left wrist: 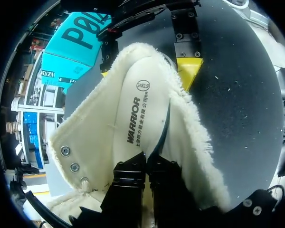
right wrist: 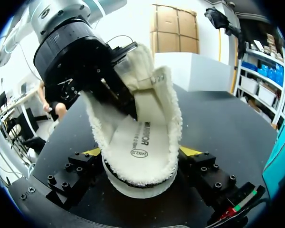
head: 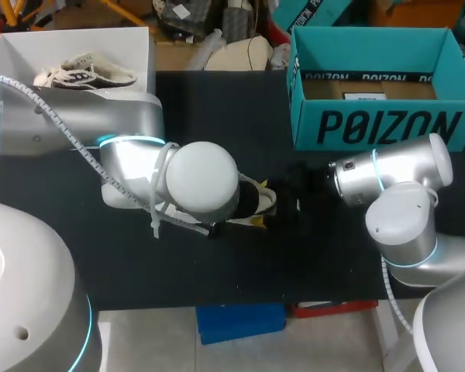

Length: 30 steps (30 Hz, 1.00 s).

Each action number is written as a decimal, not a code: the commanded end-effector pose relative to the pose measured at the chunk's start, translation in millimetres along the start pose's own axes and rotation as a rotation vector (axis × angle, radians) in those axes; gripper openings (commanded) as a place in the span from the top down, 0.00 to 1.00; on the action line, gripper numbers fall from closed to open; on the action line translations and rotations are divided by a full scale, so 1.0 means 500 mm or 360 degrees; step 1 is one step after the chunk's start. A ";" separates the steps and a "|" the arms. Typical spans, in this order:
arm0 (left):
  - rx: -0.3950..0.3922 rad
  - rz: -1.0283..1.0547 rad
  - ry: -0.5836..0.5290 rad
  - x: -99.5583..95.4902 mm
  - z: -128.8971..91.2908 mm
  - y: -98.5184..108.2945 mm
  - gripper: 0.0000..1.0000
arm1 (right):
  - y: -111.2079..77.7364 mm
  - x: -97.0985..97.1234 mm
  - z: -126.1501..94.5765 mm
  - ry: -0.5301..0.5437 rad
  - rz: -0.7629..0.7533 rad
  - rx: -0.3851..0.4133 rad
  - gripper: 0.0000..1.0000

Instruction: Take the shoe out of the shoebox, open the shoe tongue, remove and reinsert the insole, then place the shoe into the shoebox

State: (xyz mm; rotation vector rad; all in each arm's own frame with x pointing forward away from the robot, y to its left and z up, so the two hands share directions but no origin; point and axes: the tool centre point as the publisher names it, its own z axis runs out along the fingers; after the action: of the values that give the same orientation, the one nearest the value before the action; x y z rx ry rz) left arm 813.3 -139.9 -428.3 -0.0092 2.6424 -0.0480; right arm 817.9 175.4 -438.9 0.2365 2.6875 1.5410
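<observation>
Robotics laboratory: silver left arm [head: 101,124] and silver right arm [head: 399,174] stationed at black table [head: 217,101] bearing teal cardboard shoebox [head: 387,124].

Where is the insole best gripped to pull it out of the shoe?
Pinch the insole at its lifted side edge, toward the toe, from above through the shoe's open top; it lies flat between fleecy walls, and the right gripper blocks the heel.
</observation>
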 end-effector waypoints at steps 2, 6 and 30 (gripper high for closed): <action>0.0057 0.0054 0.0184 -0.005 0.143 0.033 1.00 | -0.008 -0.002 -0.004 0.0001 0.0002 0.0002 1.00; 0.0077 0.0107 0.0307 -0.003 0.117 0.023 1.00 | -0.008 -0.002 -0.004 0.0001 0.0002 0.0002 1.00; 0.0323 0.0158 0.0591 -0.020 -0.038 0.055 1.00 | -0.008 -0.002 -0.004 0.0001 0.0002 0.0002 1.00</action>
State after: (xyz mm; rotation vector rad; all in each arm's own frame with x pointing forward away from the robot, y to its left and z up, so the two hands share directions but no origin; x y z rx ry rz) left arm 816.2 -132.4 -417.1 0.2126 2.9990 -0.2605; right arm 818.0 175.4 -438.4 0.2361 2.6871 1.5418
